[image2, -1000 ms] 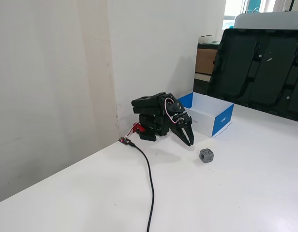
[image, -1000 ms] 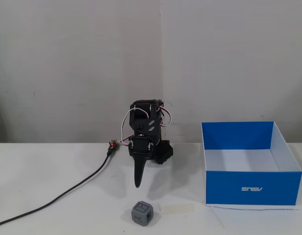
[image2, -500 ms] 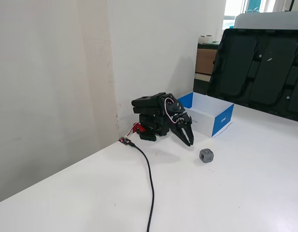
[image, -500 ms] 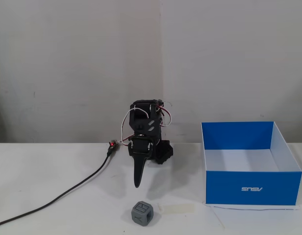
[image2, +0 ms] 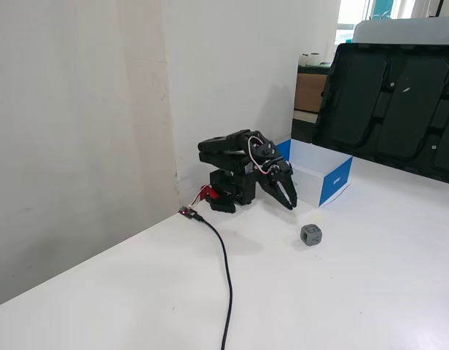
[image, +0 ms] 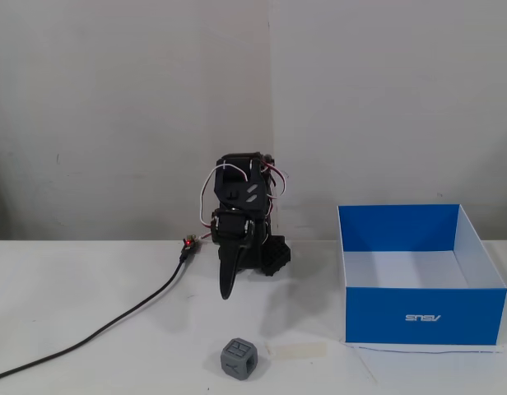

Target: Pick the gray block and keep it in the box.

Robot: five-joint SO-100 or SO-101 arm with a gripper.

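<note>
Gripper (image: 225,292), raised since the earlier frame, jaws narrow and empty, behind rounded gray block (image: 239,359); blue cardboard box (image: 425,315) lower right.

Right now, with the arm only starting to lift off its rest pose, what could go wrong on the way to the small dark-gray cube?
The black two-finger gripper looks shut, so it may push the small dark-gray plastic cube instead of straddling it. The cube has rounded corners and could roll toward the table's near edge. The bright blue cardboard box stands close by, so a low carry could clip its wall.
</note>
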